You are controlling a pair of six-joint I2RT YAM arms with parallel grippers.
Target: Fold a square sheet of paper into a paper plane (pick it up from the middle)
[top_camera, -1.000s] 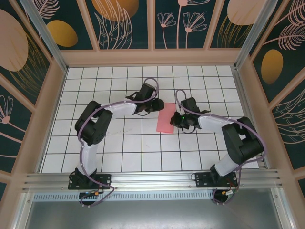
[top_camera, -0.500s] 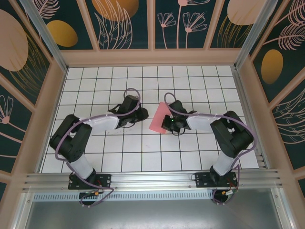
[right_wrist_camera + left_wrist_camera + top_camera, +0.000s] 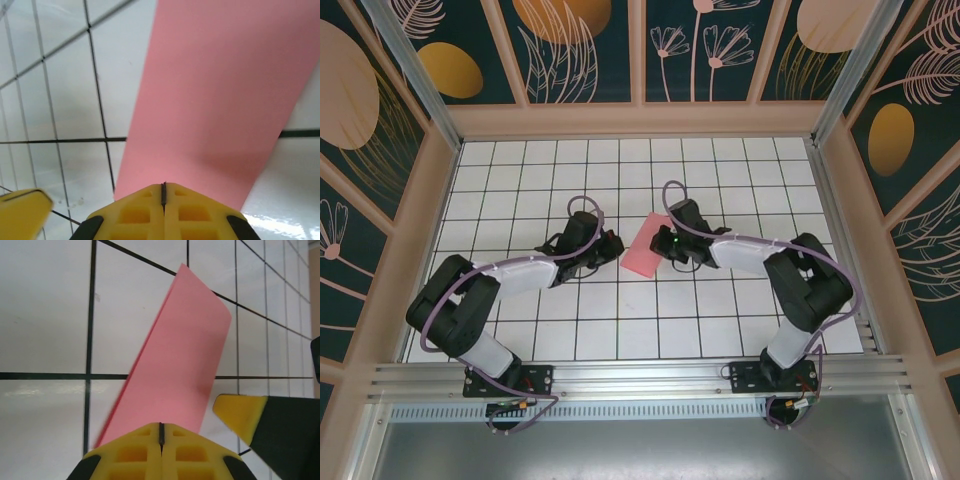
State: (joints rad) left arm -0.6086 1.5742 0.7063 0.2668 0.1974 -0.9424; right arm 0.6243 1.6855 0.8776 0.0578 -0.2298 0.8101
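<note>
**A:** Where is the sheet of paper (image 3: 643, 249) lying?

**B:** It is lying near the middle of the white grid table (image 3: 520, 170). It is showing as a narrow pink strip, slanting and sitting between the 2 grippers.

**A:** What is the left gripper doing?

**B:** The left gripper (image 3: 612, 245) is sitting low beside the strip's left edge. In its wrist view, its 2 yellow fingers (image 3: 135, 452) are pressing together, leaving just a thin seam. The strip is running away from their tips. I cannot tell whether any paper is being pinched.

**A:** And the right one?

**B:** The right gripper (image 3: 665, 243) is reaching in from the opposite side, touching the strip's right edge. Its jaws are closing fully too, tips meeting the pink sheet's near end. Whether they are nipping it, I cannot tell.

**A:** Are the 2 arms touching?

**B:** No, the strip is lying between them.
</note>
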